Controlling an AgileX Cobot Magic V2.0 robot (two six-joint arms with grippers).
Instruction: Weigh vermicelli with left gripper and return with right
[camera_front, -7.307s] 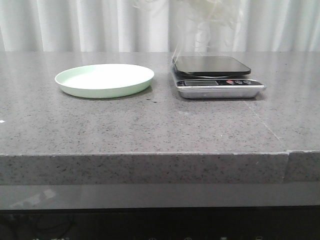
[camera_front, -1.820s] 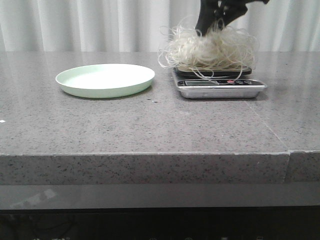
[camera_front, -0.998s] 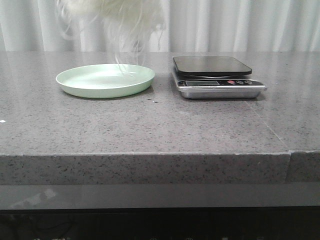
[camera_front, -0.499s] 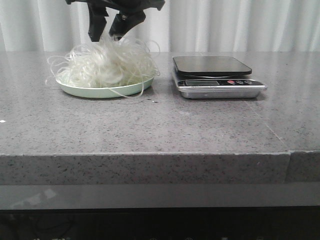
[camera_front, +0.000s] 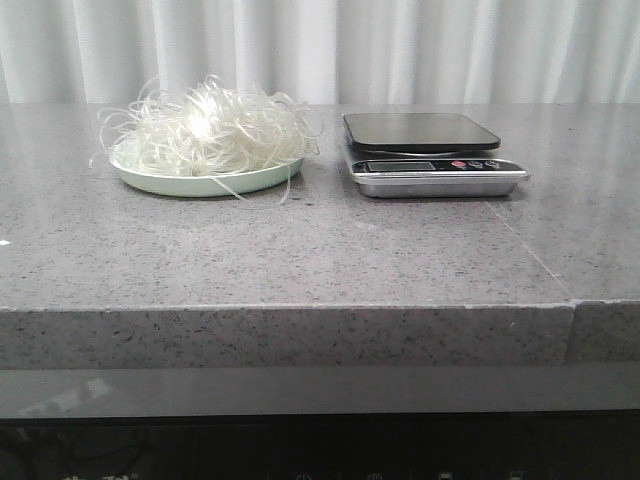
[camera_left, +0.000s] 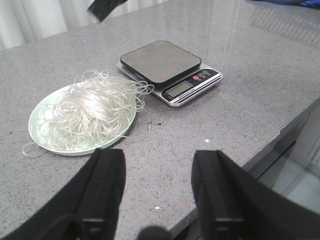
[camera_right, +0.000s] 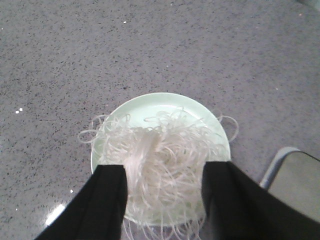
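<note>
Reading the scene: I see the return leg as done, judging by where the noodles lie.
Vermicelli (camera_front: 205, 135): heaped on the pale green plate (camera_front: 200, 185), a few loops hanging over its rim onto the surface (camera_front: 320, 260); nothing grips it.
Scale (camera_front: 430, 155): just beside the plate, its dark platform bare, so no weight rests on it now.
Right hand (camera_right: 162, 192): directly above the plate in its wrist view, fingers spread to either side of the heap with a clear gap between; I read it as released, hanging over the drop point.
Left hand (camera_left: 160, 175): fingers apart and holding nothing, well back from plate and scale, near the edge of the surface; I take that as parked out of the other arm's way.
Front view: neither arm shows there, only plate, noodles and scale.
Risk: the stray overhanging strands could snag a finger if I bring a hand low across the rim.
</note>
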